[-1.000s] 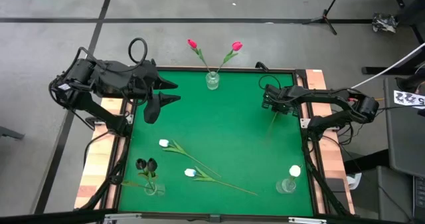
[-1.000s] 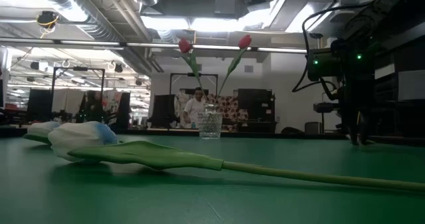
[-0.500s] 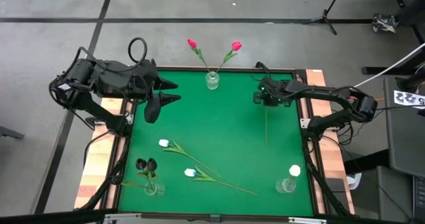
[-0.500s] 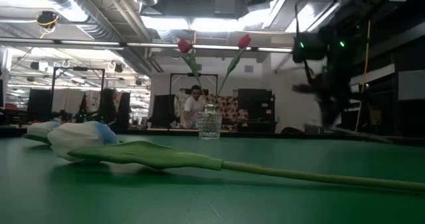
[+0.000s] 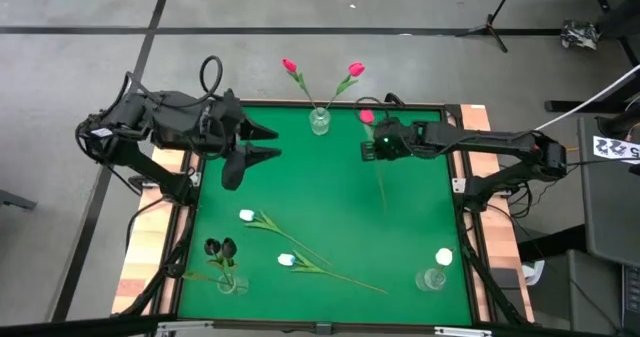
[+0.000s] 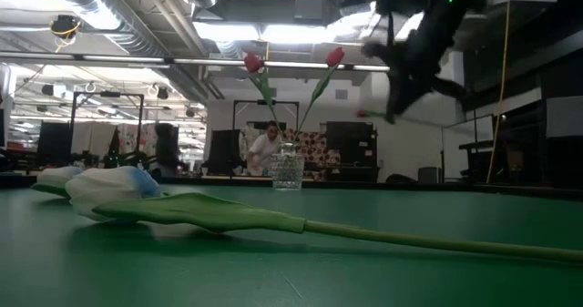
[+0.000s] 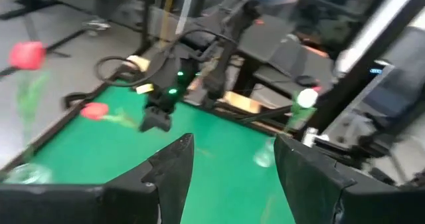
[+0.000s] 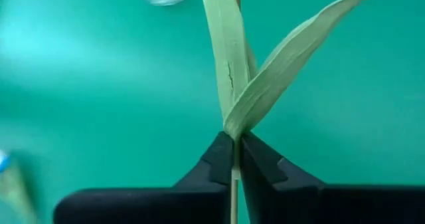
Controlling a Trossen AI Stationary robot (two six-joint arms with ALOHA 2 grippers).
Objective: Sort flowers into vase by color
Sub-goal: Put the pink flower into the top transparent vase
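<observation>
— Nearest the front edge, what is seen?
— Two white tulips (image 5: 268,222) are laid flat on the green table (image 5: 340,177), one just behind the other. At the front left corner a small vase (image 5: 228,283) is stood with two near-black tulips (image 5: 219,248). At the front right corner another glass vase (image 5: 433,278) is stood with one white tulip (image 5: 444,258).

— And the right gripper?
— Right gripper (image 5: 374,147) is held above the back half of the table, right of centre. Fingers (image 8: 222,161) are pinched together on the stem of a pink-red tulip (image 5: 367,116). Head is pointed toward the back edge, stem (image 5: 381,182) is trailed toward the front; two leaves (image 8: 259,58) are spread past the fingertips in the right wrist view. In the low view the arm is seen high and blurred.

— Left gripper?
— Left gripper (image 5: 262,142) is kept at the back left of the table, fingers (image 7: 174,164) spread apart, nothing held.

— Farthest back?
— A glass vase (image 5: 319,122) is stood at the middle of the back edge with two pink-red tulips (image 5: 290,66) leaning apart. A person (image 6: 265,148) is seen in the room beyond.
</observation>
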